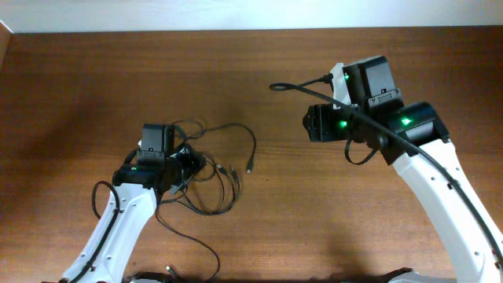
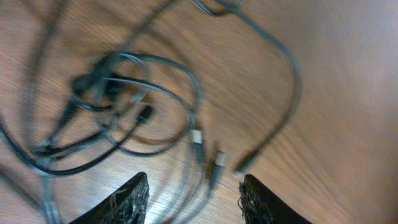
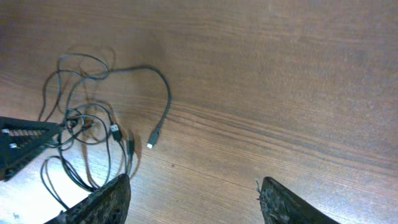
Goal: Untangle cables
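The cables (image 1: pixel 222 167) lie as one loose black tangle on the wooden table, left of centre, with one long strand looping right to a plug end (image 1: pixel 249 169). My left gripper (image 1: pixel 189 165) sits right at the tangle's left side. In the left wrist view it (image 2: pixel 194 199) is open, with the knot (image 2: pixel 93 84) and small plugs (image 2: pixel 198 138) ahead and blurred strands running on the table between its fingers. My right gripper (image 1: pixel 314 124) hovers well to the right, apart from the cables. Seen from its wrist, it (image 3: pixel 194 202) is open with nothing in it, the tangle (image 3: pixel 81 121) at far left.
A thicker black arm cable (image 1: pixel 299 85) runs over the right arm, and another (image 1: pixel 189 236) trails by the left arm's base. The brown table (image 1: pixel 94 79) ends at a pale wall along the back. The left gripper's tip (image 3: pixel 25 143) shows in the right wrist view.
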`<state>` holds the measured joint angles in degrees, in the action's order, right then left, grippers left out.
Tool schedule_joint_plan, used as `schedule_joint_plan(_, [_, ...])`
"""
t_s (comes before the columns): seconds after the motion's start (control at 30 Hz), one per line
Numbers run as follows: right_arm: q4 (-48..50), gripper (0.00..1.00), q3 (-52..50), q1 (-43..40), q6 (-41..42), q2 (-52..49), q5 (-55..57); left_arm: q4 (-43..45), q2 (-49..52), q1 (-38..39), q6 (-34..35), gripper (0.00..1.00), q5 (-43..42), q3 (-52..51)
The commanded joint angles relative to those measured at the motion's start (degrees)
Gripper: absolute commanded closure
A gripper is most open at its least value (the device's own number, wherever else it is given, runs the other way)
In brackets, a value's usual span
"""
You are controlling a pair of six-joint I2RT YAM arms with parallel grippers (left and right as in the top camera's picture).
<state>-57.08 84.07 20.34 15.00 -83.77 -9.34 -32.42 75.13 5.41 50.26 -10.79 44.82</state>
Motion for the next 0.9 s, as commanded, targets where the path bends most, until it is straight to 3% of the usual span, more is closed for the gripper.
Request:
schedule_joint_plan(0.0, [0.50, 0.30, -2.49, 0.31, 0.11, -1.36, -0.35, -1.53, -0.46, 0.07, -0.44, 0.83, 7.91, 0.20])
schedule_joint_plan(0.13, [-0.04, 0.29, -4.48, 0.31, 0.48, -2.71, -0.61, -4.70, -0.46, 0.07, 6.97, 0.89, 11.32, 0.20])
schedule_joint_plan(0.37, [-0.15, 0.27, -4.79, 0.31, 0.52, -5.99, -1.25, -7.28, 5.79, 0.07, 14.97, 0.75, 14.62, -1.40])
schedule_joint_plan(0.4, [-0.15, 0.27, -4.79, 0.31, 0.55, -5.99, -1.25, -7.30, 7.43, 0.07, 15.98, 0.67, 13.46, -1.70])
schedule_joint_plan(0.43, [-0.15, 0.27, -4.79, 0.31, 0.52, -5.99, -1.25, -7.26, 9.31, 0.07, 16.68, 0.49, 11.19, -1.84])
schedule_joint_plan(0.5, [0.04, 0.26, -4.79, 0.31, 0.52, -5.99, -1.22, -5.75, 13.00, 0.09, 16.79, 0.35, 6.58, -1.84])
schedule_joint_plan(0.53, [0.26, 0.26, -4.79, 0.31, 0.52, -5.99, -1.22, -5.07, 14.71, 0.09, 16.79, 0.42, 5.88, -1.84])
schedule_joint_plan(0.57, [0.42, 0.25, -4.79, 0.31, 0.52, -5.99, -1.25, -4.52, 16.31, 0.07, 16.79, 0.64, 5.90, -1.84])
schedule_joint_plan(0.63, [0.37, 0.25, -4.79, 0.31, 0.52, -5.99, -1.22, -3.67, 19.10, 0.07, 16.79, 0.99, 5.84, -1.84])
schedule_joint_plan(0.7, [0.28, 0.24, -4.79, 0.31, 0.52, -5.99, -1.22, -3.39, 19.58, 0.07, 14.93, 1.00, 5.88, -1.75])
schedule_joint_plan(0.77, [0.33, 0.22, -4.79, 0.31, 0.52, -5.99, -1.22, -1.49, 17.94, 0.07, 4.96, 1.00, 5.42, -0.22])
schedule_joint_plan(0.87, [0.57, 0.20, -4.79, 0.31, 0.52, -5.99, -2.29, -1.46, 12.83, 0.09, -18.49, 1.00, -1.18, 4.55])
